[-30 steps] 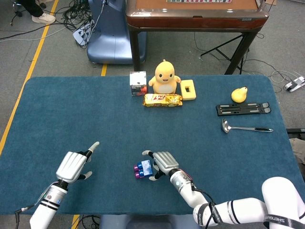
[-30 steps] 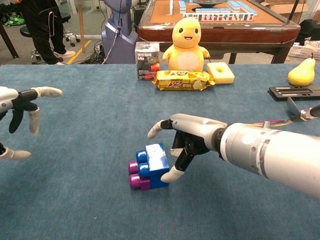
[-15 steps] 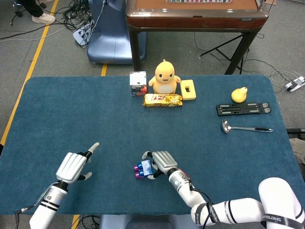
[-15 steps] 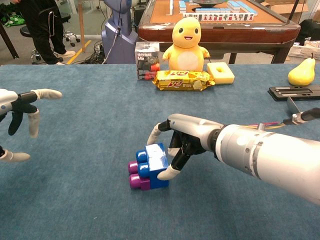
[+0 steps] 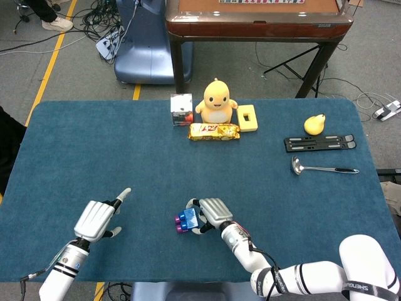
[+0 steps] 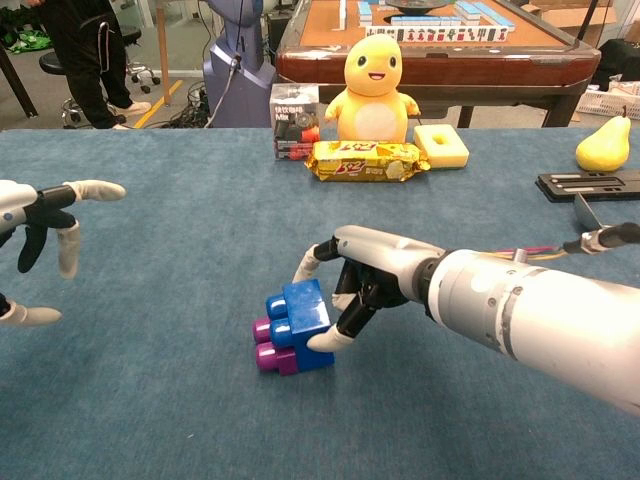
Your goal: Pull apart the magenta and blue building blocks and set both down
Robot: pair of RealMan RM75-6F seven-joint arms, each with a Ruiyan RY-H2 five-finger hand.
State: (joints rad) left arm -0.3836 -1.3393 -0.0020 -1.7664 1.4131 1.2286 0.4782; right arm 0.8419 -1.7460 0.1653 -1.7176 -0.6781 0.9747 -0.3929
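On blue desk (image 6: 180, 240): grasping joined blue block (image 6: 303, 313) and magenta block (image 6: 268, 357) with right hand (image 6: 362, 283); left hand (image 6: 35, 225) spread empty, needed next.

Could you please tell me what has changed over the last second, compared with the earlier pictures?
The right hand has closed its fingers on the blue block, which was only being approached before. The joined blue and magenta block pair has tilted and shifted slightly left. The left hand stays open and apart, and the plush duck and snack bar are unmoved.
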